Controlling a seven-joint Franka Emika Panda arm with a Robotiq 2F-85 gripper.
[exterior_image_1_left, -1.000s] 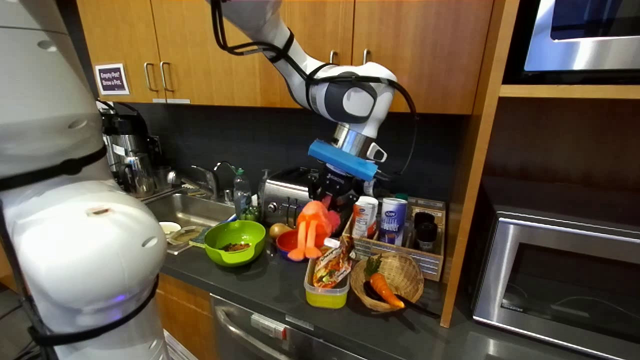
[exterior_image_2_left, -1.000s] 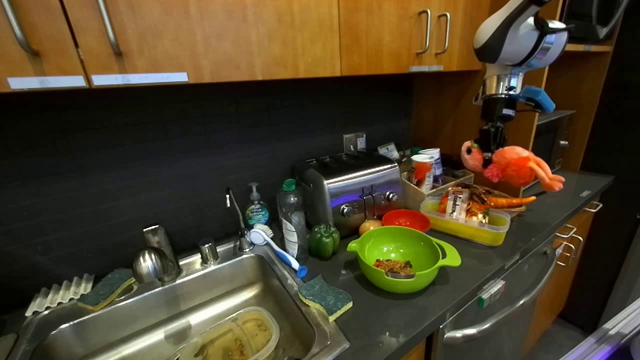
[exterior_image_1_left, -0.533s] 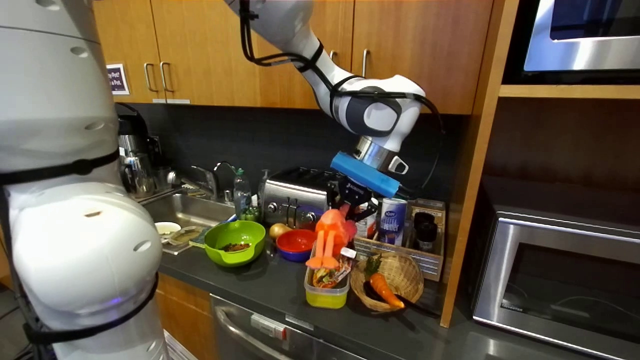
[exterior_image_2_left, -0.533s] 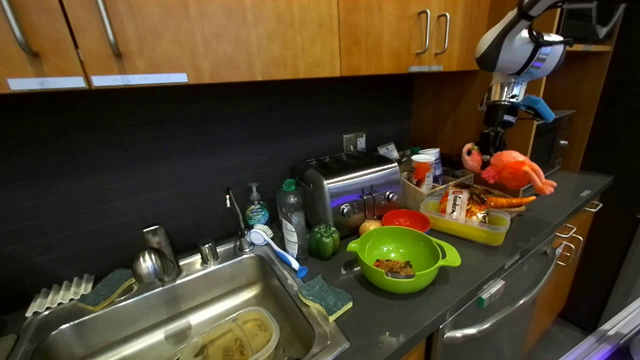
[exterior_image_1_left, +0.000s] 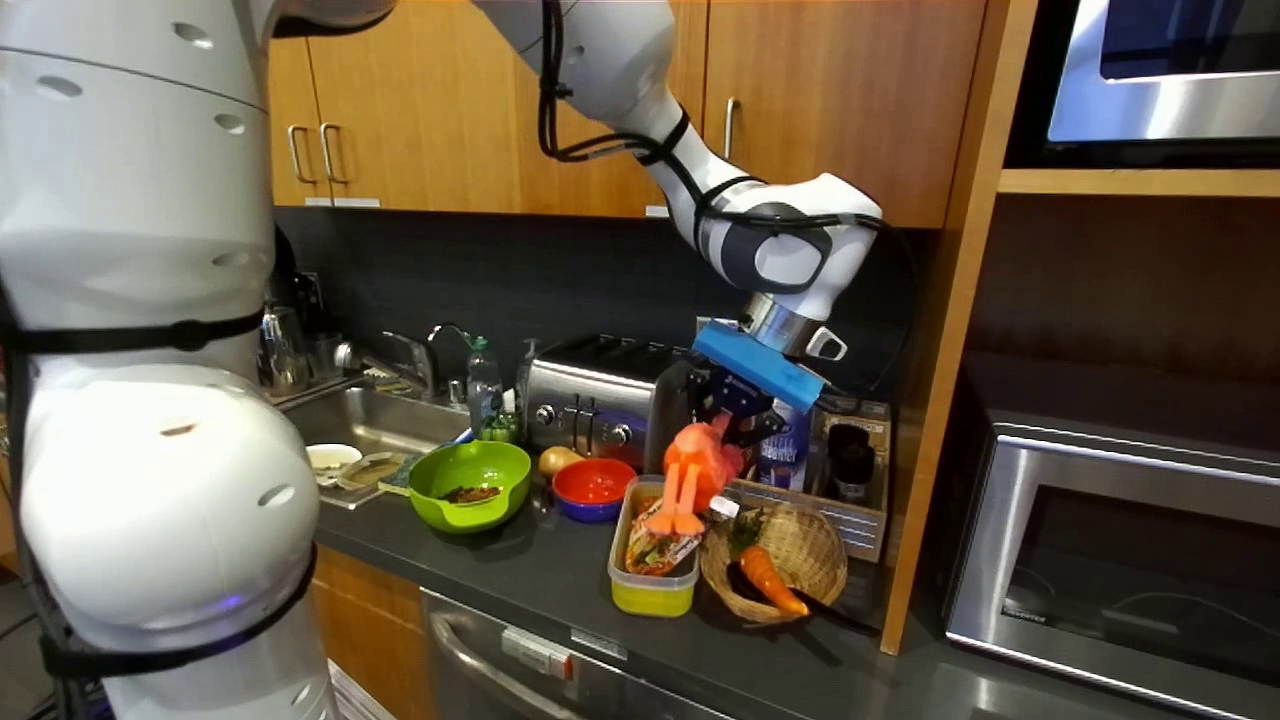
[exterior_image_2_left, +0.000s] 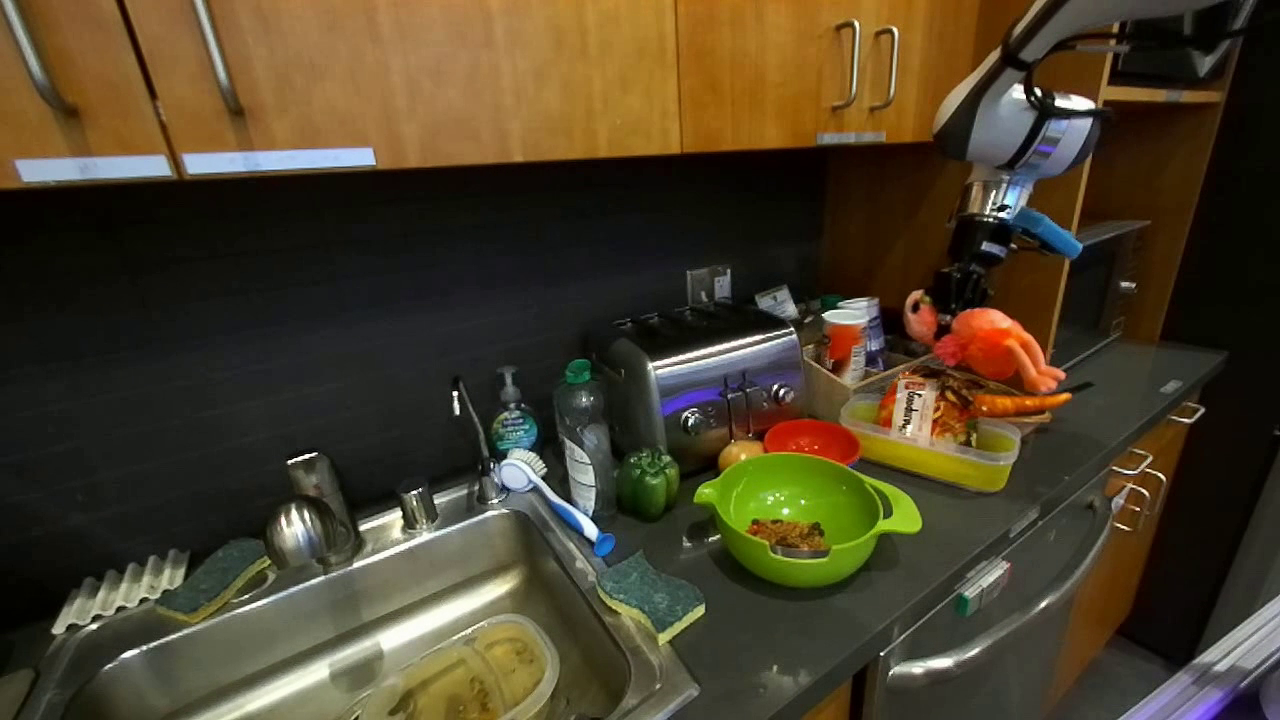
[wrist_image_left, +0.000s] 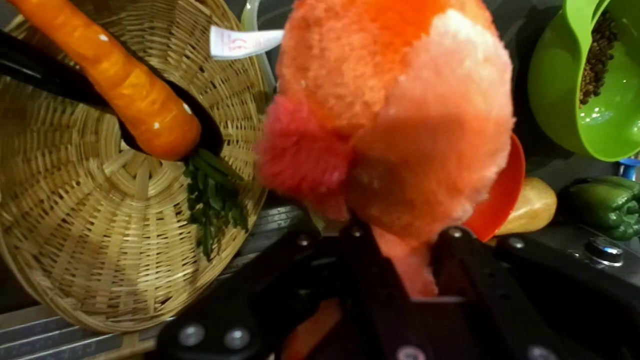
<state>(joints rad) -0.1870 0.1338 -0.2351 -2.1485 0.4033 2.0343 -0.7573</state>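
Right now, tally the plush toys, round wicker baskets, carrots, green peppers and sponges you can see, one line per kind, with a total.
Plush toy, held in the fingers: 1
Round wicker basket: 1
Carrot: 1
Green pepper: 1
Sponges: 2
Total: 6

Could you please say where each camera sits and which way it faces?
Exterior view: close beside the arm, facing counter and cabinets; arm and gripper show.
Exterior view: near the sink, looking along the counter; outer arm and gripper show.
Wrist view: on the wrist, facing down past the plush flamingo; gripper fingers show.
Both exterior views share toaster and green bowl.
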